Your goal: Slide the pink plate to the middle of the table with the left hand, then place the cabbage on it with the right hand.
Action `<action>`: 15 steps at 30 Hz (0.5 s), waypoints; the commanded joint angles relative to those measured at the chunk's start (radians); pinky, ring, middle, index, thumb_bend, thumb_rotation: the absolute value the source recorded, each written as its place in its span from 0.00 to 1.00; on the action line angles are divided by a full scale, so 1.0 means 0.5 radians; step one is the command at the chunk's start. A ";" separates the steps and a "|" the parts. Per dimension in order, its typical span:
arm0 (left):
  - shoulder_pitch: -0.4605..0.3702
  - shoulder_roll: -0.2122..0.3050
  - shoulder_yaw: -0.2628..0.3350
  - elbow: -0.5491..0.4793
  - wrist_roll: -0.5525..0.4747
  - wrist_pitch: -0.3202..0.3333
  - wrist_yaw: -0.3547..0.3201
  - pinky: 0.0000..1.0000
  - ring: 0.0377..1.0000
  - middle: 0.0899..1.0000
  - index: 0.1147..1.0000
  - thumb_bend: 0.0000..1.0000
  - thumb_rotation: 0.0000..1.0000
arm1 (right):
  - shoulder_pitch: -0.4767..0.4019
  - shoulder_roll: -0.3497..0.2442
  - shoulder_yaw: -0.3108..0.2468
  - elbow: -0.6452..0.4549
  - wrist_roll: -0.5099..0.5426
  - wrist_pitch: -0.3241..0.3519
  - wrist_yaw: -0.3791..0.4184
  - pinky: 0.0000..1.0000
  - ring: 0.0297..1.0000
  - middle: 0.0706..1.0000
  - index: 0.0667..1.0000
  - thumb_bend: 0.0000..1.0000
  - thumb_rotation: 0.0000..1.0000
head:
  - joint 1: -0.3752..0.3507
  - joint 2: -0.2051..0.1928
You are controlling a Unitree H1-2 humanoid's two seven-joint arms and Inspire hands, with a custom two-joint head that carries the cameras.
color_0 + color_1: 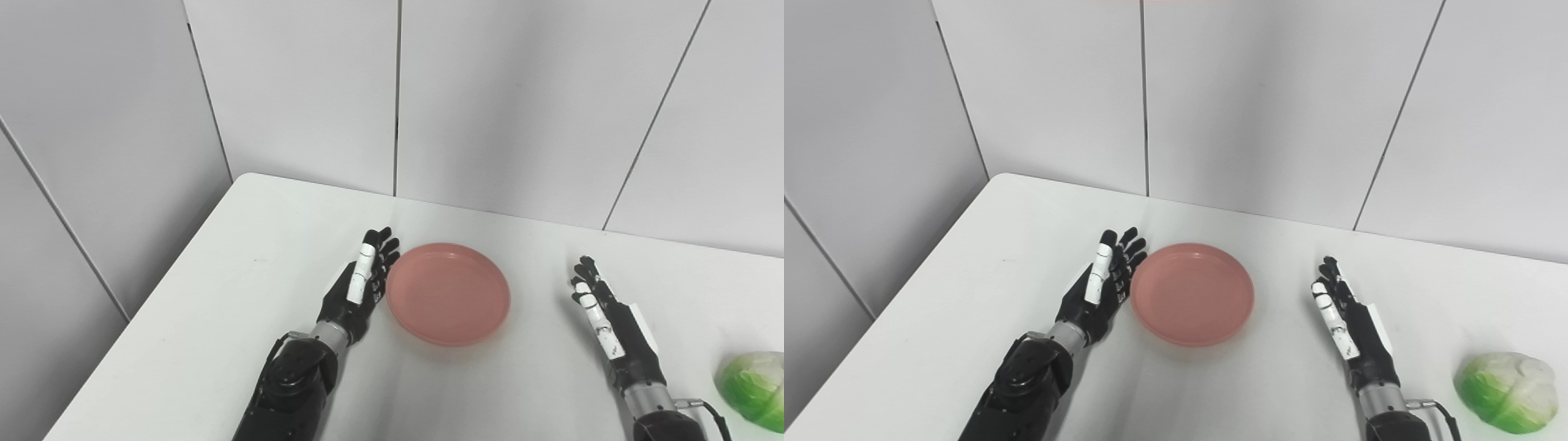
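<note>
Plate mid-table, left hand flat by rim, right hand empty, cabbage far right.

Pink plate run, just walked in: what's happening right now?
The left hand is open, its fingers against the left rim of the pink plate, which sits empty near the middle of the table. The right hand is open, holding nothing, to the plate's right. The cabbage lies on the table beyond that hand, untouched.
</note>
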 commanded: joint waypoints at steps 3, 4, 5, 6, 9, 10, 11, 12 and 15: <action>-0.016 -0.045 -0.030 -0.023 0.003 -0.047 -0.055 1.00 1.00 1.00 1.00 0.82 1.00 | 0.026 -0.006 0.018 0.036 -0.035 0.015 0.008 0.92 0.92 0.95 0.97 0.62 0.93 | -0.007 0.003; -0.014 -0.052 -0.036 -0.020 0.003 -0.052 -0.059 1.00 1.00 1.00 1.00 0.81 1.00 | 0.025 -0.006 0.020 0.035 -0.037 0.013 0.008 0.92 0.92 0.95 0.97 0.61 0.93 | -0.008 0.003; -0.008 -0.064 -0.043 -0.023 0.008 -0.052 -0.058 1.00 1.00 1.00 1.00 0.81 1.00 | 0.022 -0.005 0.020 0.044 -0.038 0.003 0.006 0.92 0.92 0.95 0.97 0.61 0.93 | -0.011 0.004; -0.004 -0.076 -0.048 -0.022 0.007 -0.054 -0.061 1.00 1.00 1.00 1.00 0.81 1.00 | 0.019 -0.004 0.019 0.054 -0.035 -0.002 0.006 0.92 0.93 0.95 0.97 0.63 0.93 | -0.014 0.004; 0.001 -0.104 -0.044 -0.010 -0.008 -0.056 -0.065 1.00 1.00 1.00 1.00 0.80 1.00 | 0.012 -0.003 0.015 0.083 -0.034 -0.018 0.001 0.92 0.93 0.95 0.97 0.64 0.92 | -0.021 0.005; 0.002 -0.112 -0.040 -0.008 -0.011 -0.057 -0.062 1.00 1.00 1.00 1.00 0.80 1.00 | 0.012 -0.004 0.016 0.087 -0.037 -0.019 -0.001 0.92 0.92 0.95 0.96 0.64 0.92 | -0.021 0.005; 0.004 -0.118 -0.038 -0.005 -0.008 -0.061 -0.058 1.00 1.00 1.00 1.00 0.80 1.00 | 0.013 -0.004 0.019 0.078 -0.044 -0.009 -0.004 0.92 0.92 0.95 0.96 0.64 0.92 | -0.028 0.005; 0.006 -0.121 -0.037 -0.002 -0.004 -0.066 -0.057 1.00 1.00 1.00 1.00 0.81 1.00 | 0.015 -0.004 0.021 0.071 -0.048 -0.004 -0.006 0.92 0.92 0.95 0.97 0.64 0.93 | -0.028 0.005; 0.011 -0.118 -0.033 0.002 0.006 -0.083 -0.055 1.00 1.00 1.00 1.00 0.81 1.00 | 0.023 -0.002 0.022 0.053 -0.051 0.012 -0.009 0.92 0.93 0.95 0.97 0.64 0.94 | -0.037 0.007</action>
